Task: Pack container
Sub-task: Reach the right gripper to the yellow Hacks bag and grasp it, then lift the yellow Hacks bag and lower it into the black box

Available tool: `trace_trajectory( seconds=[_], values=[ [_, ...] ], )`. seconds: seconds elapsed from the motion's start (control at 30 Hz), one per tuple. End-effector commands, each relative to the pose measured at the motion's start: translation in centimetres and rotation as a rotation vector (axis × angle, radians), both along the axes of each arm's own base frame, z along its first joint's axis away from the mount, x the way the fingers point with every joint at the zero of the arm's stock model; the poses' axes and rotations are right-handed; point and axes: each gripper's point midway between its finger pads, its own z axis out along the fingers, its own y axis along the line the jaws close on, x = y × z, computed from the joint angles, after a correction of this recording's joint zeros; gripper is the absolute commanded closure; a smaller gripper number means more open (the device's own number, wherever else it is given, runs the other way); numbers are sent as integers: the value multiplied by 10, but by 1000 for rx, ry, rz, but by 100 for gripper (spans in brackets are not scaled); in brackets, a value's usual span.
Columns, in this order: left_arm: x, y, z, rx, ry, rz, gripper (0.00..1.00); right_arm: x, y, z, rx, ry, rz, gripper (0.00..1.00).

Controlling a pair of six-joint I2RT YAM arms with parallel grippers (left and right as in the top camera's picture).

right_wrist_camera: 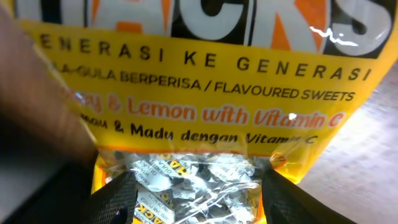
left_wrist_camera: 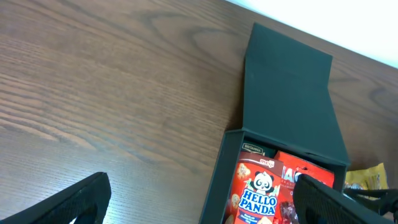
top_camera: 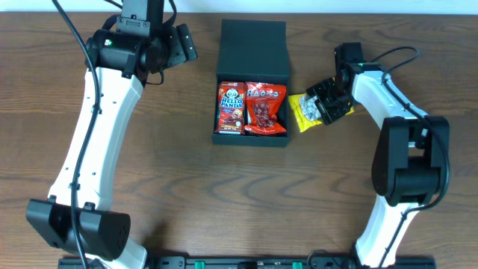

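The dark teal container (top_camera: 254, 46) lies open at the table's middle back, its flap lid folded away. It also shows in the left wrist view (left_wrist_camera: 289, 93). Inside lie a Hello Panda packet (top_camera: 231, 107) and a red snack packet (top_camera: 265, 107) side by side. A yellow sweets bag (top_camera: 302, 113) lies on the table just right of the container. My right gripper (top_camera: 328, 101) is over the bag's right end; in the right wrist view its fingers (right_wrist_camera: 196, 196) stand apart on both sides of the bag (right_wrist_camera: 205, 81). My left gripper (top_camera: 179, 41) is open and empty, left of the lid.
The brown wooden table (top_camera: 172, 164) surrounds the container. The left arm reaches up the table's left side, the right arm up its right side. The table's far edge runs just behind the lid (left_wrist_camera: 323, 37).
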Motion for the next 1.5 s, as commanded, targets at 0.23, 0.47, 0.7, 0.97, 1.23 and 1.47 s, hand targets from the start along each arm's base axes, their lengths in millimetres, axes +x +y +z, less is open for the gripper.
trace_trajectory(
  seconds=[0.23, 0.47, 0.7, 0.97, 1.23, 1.47],
  values=[
    [1, 4, 1, 24, -5, 0, 6, -29, -46, -20, -51, 130, 2, 36],
    [1, 4, 1, 23, -5, -1, 6, -17, -58, -20, -93, 69, 47, 55],
    [1, 4, 1, 23, -5, -1, 6, -15, -66, -21, -148, 60, 69, 96],
    [1, 4, 1, 24, -5, 0, 6, -14, -63, -19, -141, 44, 137, 98],
    [6, 19, 4, 83, -29, 51, 4, 24, -46, 41, -180, -176, 492, 98],
    [10, 63, 5, 117, -30, 168, 3, 36, 6, 124, -240, -362, 853, 98]
  ],
)
